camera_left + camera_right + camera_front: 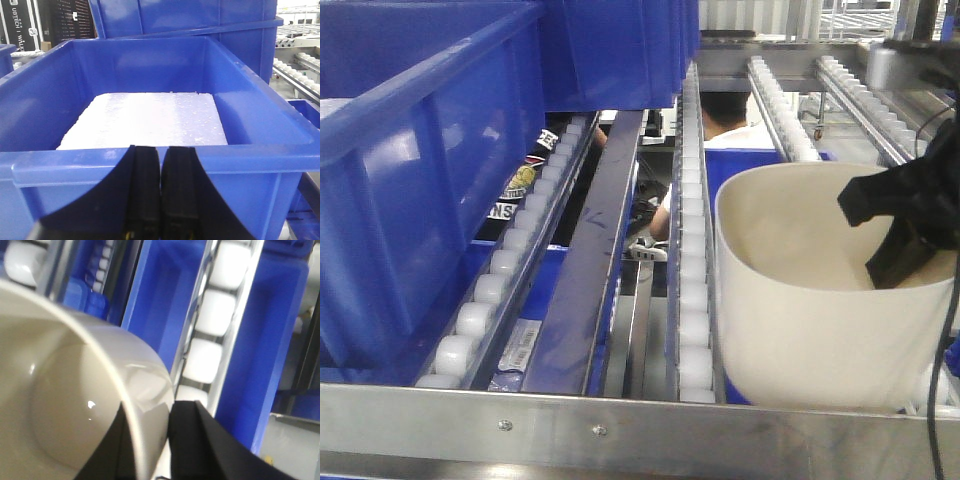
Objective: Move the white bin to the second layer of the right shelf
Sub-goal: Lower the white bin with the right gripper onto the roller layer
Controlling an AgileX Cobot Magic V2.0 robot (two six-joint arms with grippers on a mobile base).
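The white bin (800, 290) stands at the right of the right shelf second layer (692, 300), just behind the steel front lip (620, 420). My right gripper (900, 265) reaches in from the right and is shut on the bin's right rim. In the right wrist view the white bin (65, 405) has its rim between the jaws of the right gripper (150, 407), one finger inside and one outside, beside a roller rail (210, 315). My left gripper (161, 149) is shut on nothing, in front of a blue crate's near rim (250, 155).
A large blue crate (420, 200) fills the shelf's left side, with another (620, 50) behind it. A white foam sheet (145, 120) lies in the crate. More roller rails (860, 90) run at the back right. A person in white (730, 125) shows behind the rack.
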